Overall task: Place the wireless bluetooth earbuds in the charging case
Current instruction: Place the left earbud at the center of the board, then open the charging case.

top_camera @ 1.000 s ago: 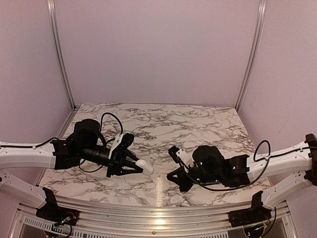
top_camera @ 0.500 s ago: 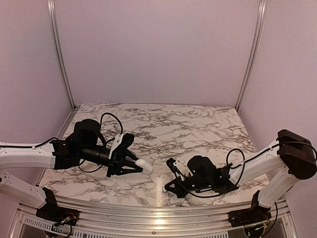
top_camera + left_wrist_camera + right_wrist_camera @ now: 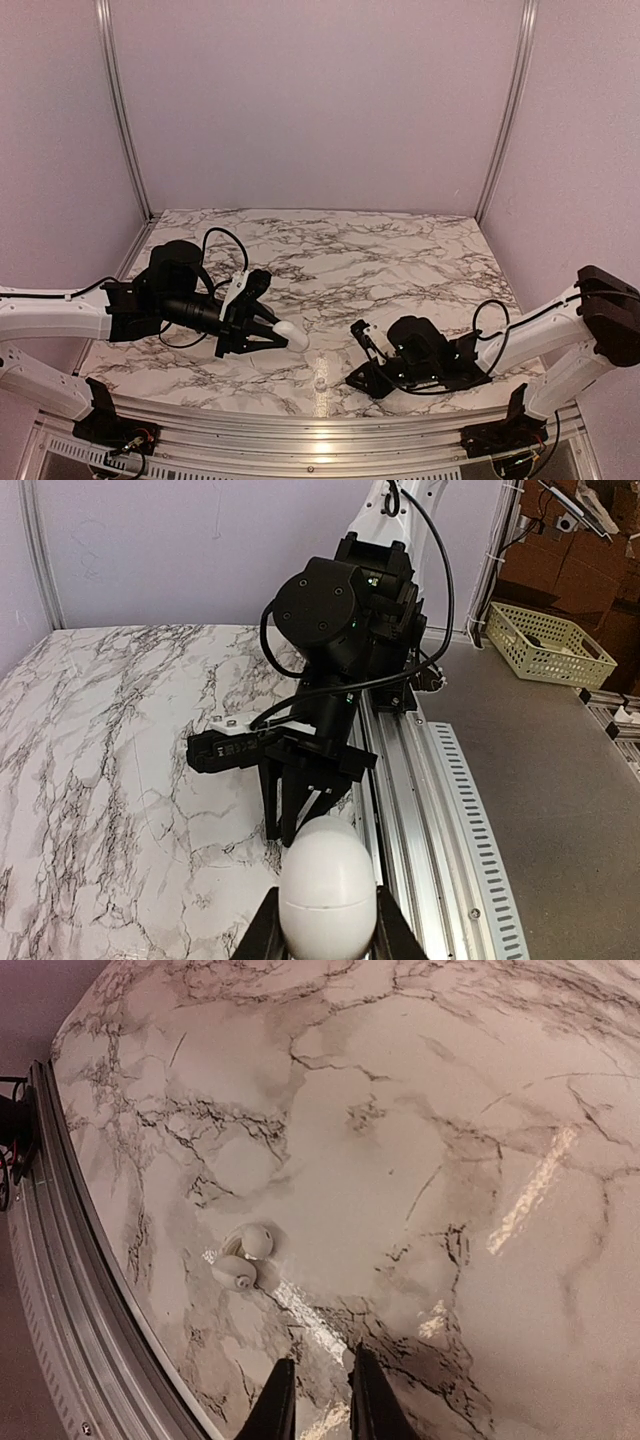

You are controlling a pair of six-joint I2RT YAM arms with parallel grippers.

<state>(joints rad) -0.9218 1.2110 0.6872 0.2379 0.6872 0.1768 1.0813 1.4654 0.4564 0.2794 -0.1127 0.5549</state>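
My left gripper is shut on the closed white, egg-shaped charging case and holds it above the table; the case fills the bottom of the left wrist view. Two small pale, shiny earbuds lie touching each other on the marble near the front edge, and show as a pale speck in the top view. My right gripper hovers low over the marble a short way from the buds, its jaws a narrow gap apart with nothing between them. It also shows in the top view.
The aluminium front rail runs just beside the earbuds. In the left wrist view the right arm stands right behind the case. A yellow basket sits off the table.
My right arm has drawn back to the right and dropped low over the marble, and its jaws have opened slightly. The left arm and the case have not moved.
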